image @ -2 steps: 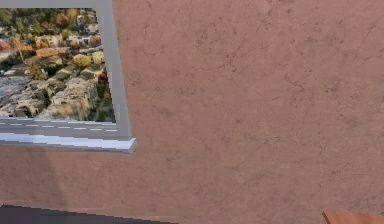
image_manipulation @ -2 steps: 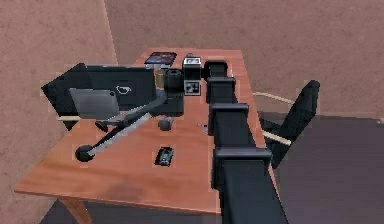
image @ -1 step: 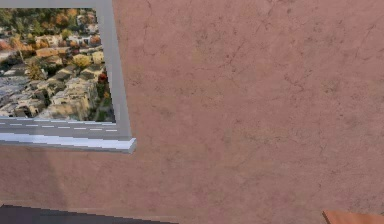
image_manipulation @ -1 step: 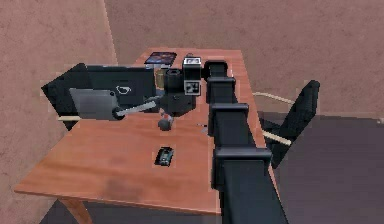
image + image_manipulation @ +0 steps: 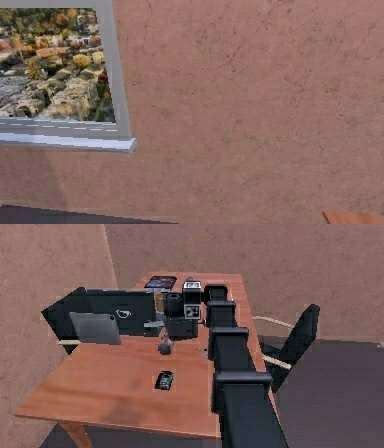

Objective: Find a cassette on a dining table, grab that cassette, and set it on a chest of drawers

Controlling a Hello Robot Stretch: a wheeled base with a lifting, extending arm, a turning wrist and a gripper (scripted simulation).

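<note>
While the arm point(image 5: 240, 374) lies stretched out over the wooden bench point(image 5: 100, 399), the hand point(image 5: 160, 330) sits at its far end, above the bench's middle. Grip state: cannot tell. Dark clutter stands right behind the hand, so I cannot read whether it is grasping anything.

Thing of interest: a small dark flat block point(image 5: 165, 379), plausibly the cassette. It lies on bare wood on the robot's side of the hand, near it but apart, flat on the bench and not lifted. Between block and hand is a small dark blob point(image 5: 165, 346). Whether that is part of the hand or a separate item is undetermined.

From the hand toward the arm side view's left: a dark open case point(image 5: 125, 306) with a grey slab point(image 5: 95, 328) against it. Farther out past the hand: a flat dark item with a bluish face point(image 5: 160, 282). A dark chair point(image 5: 295, 336) stands at the bench's edge, on the far side of the arm from the hand.

Forward view: pink wall point(image 5: 250, 100) and a window point(image 5: 60, 70).

Progress, as judged: search done, bench reached, arm out over it. The grab is not yet made, since the block rests on the wood. Left to do: take it, lift, carry, find the chest of drawers, set it down.
</note>
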